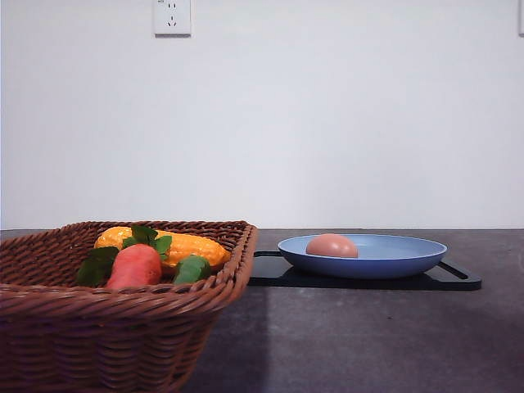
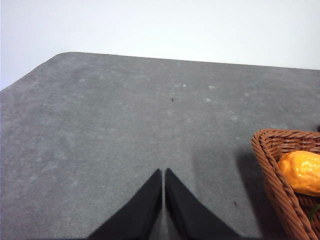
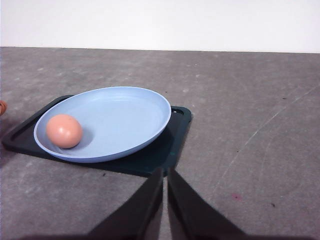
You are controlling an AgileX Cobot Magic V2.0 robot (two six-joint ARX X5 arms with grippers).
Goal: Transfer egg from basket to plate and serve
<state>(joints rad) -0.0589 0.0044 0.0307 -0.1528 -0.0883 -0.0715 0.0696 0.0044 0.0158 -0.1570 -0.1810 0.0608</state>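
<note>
Closest to me, the basket (image 1: 123,327) sits at the front left of the grey bench (image 1: 352,336), its woven brown side taking up the near corner. Lying in it are a red carrot toy (image 1: 135,266) with green leaves, a small green piece (image 1: 191,268) just beside it, and a bumpy yellow-orange toy (image 1: 176,246) behind them.

Past the basket's right rim, a flat black tray (image 1: 450,281) lies on the bench, and the plate (image 1: 393,258) rests on top of it. The egg (image 1: 332,246) is on the plate, toward the plate's left side, resting against the inner slope of the rim. Egg and basket are apart, with a strip of tray between them. Behind it all stands a plain white wall with a socket (image 1: 172,16) high up.

From the right wrist, the right gripper (image 3: 165,172) has its two dark fingers pressed nearly together with nothing between them. It hangs over the bench just short of the tray's near edge; the egg lies well apart from it, beyond the tips and off to one side, on the left side of the plate.

From the left wrist, the left gripper (image 2: 163,172) is likewise closed to a thin slit and empty, over bare bench, with a corner of the basket off to its side.
</note>
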